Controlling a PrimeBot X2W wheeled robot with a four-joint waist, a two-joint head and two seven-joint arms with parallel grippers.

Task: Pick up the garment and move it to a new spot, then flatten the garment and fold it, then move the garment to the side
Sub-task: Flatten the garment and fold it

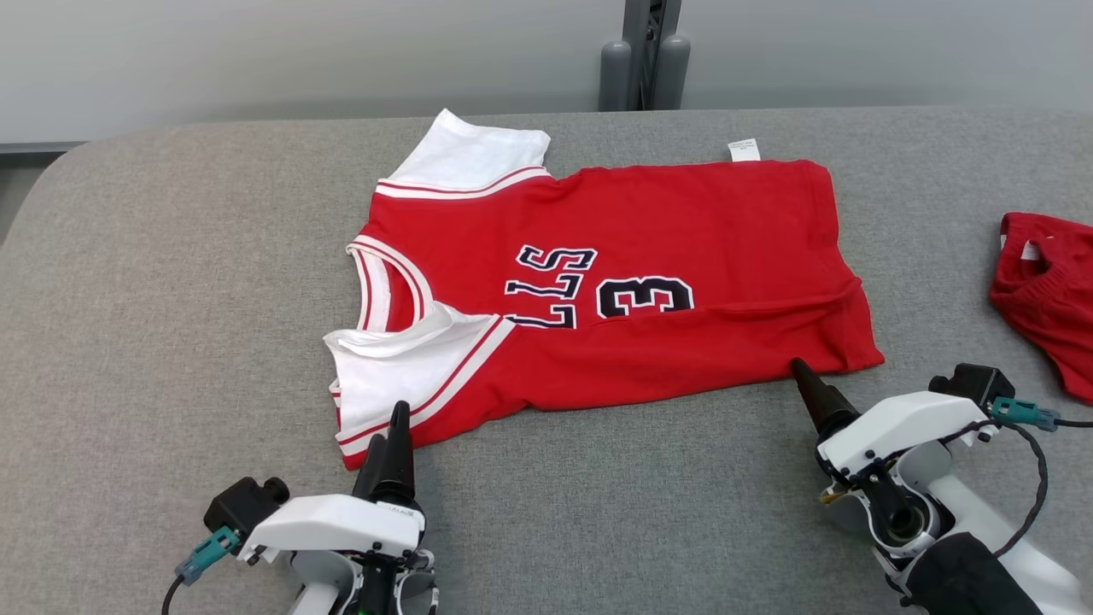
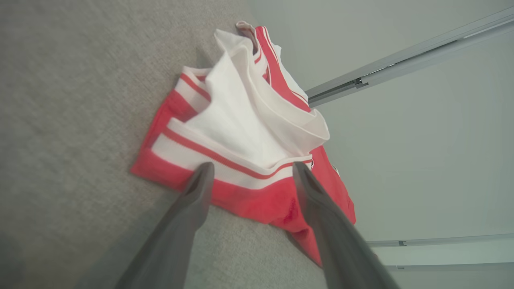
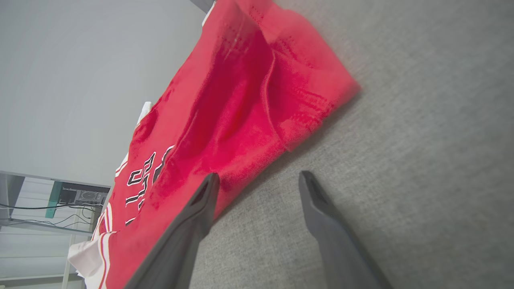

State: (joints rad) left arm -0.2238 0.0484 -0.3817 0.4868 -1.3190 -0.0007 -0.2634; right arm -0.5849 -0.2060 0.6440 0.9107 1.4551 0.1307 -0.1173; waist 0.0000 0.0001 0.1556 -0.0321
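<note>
The garment (image 1: 615, 282) is a red jersey with white sleeves and dark lettering, lying spread out on the grey table (image 1: 128, 299), collar to the left. My left gripper (image 1: 397, 418) stands open at the near white sleeve (image 2: 237, 124), its fingertips (image 2: 204, 172) over the sleeve's red hem. Over on the right, my right gripper (image 1: 803, 371) is open at the jersey's near bottom edge (image 3: 249, 120). One of its fingers (image 3: 209, 186) lies over the hem and the other over bare table. Neither gripper holds anything.
A second red piece of clothing (image 1: 1046, 295) lies at the table's right edge. A grey post (image 1: 645, 55) stands behind the table against a pale wall. Bare grey surface stretches to the left and in front of the jersey.
</note>
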